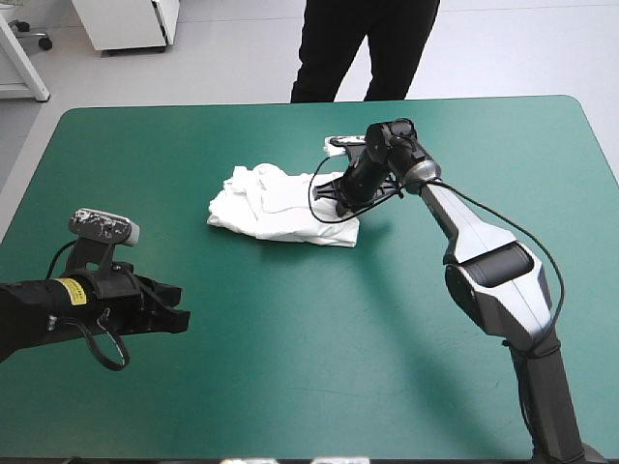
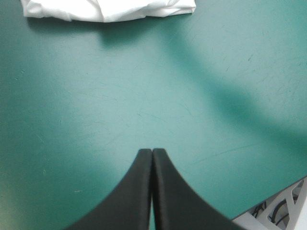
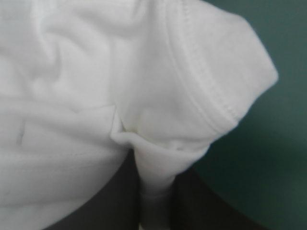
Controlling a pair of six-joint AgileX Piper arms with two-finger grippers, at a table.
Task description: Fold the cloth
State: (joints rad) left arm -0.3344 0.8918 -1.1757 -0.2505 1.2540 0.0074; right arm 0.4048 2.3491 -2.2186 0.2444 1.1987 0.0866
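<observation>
T-shirt [image 1: 280, 205]: crumpled heap, mid-worktop [image 1: 319, 387], nearer far edge. High view: right gripper [image 1: 344, 205] down on heap's right end, grip itself not visible. Right wrist view alone shows it: fingers [image 3: 110, 206] clamped on pinched white fold. Left gripper [image 2: 152, 153] near left edge; its wrist view: fingers together over bare worktop, T-shirt ahead.

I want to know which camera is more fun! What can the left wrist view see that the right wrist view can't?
Only the left wrist view: the left pincer, shut and empty, over bare teal-green cover, with the T-shirt lying ahead of it. Only the right wrist view: the right pincer shut on a fold of the T-shirt, close up, beside a sleeve with a stitched hem. Both: white T-shirt and teal-green cover.
</observation>
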